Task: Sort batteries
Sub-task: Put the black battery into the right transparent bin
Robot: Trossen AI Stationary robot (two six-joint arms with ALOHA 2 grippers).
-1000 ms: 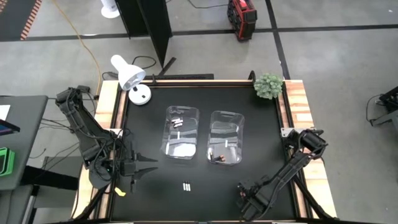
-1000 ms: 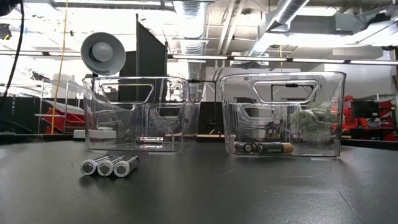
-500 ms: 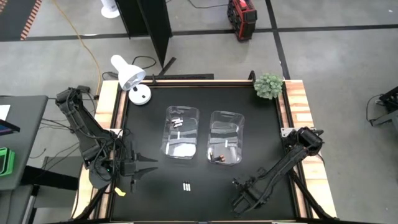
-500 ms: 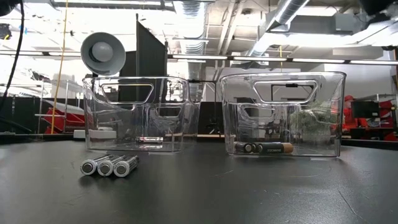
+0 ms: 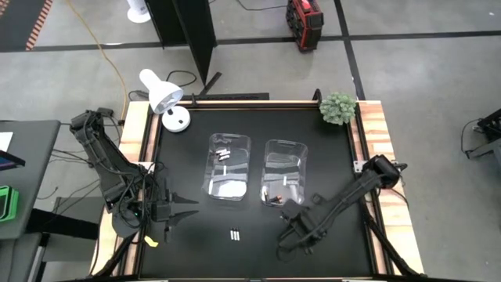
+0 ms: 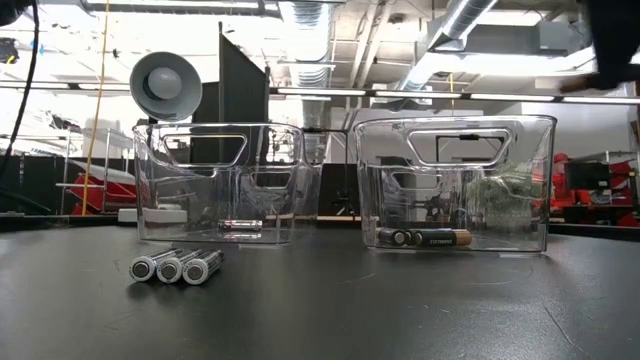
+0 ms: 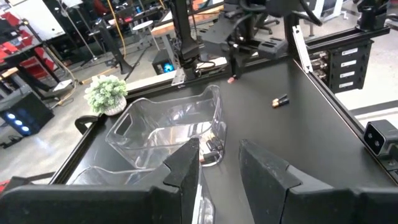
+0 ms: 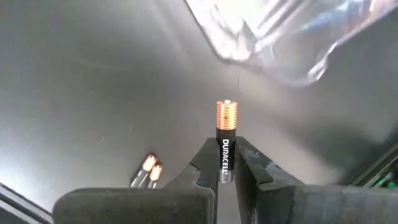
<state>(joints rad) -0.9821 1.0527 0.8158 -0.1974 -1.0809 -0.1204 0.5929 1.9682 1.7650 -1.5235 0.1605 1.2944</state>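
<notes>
My right gripper (image 5: 288, 235) hangs above the table's near middle, in front of the right clear bin (image 5: 300, 153), shut on a black battery with a copper end (image 8: 226, 115). Three batteries (image 5: 234, 234) lie side by side on the black table, seen end-on in the low view (image 6: 175, 267). The left bin (image 5: 245, 141) holds pale batteries (image 5: 223, 153). The right bin holds dark ones (image 6: 425, 238). My left gripper (image 5: 192, 211) waits open at the table's left side, nothing between its fingers (image 7: 186, 165). My right gripper pinches the battery's black body (image 8: 224, 149) between its two fingers. The fingers point steeply down and lie along the battery. Its copper end sticks out past the fingertips, pointing down, and the battery is lifted clear of the table.
A white desk lamp (image 5: 164, 98) stands at the far left corner and a small green plant (image 5: 338, 108) at the far right corner. Black tabletop (image 5: 196, 251) lies in front of both bins.
My right gripper has risen and gone from the near right part of the table toward its left and toward the right bin, rolling its wrist, still shut on the battery. The arm now shows in the top right corner of the low view.
</notes>
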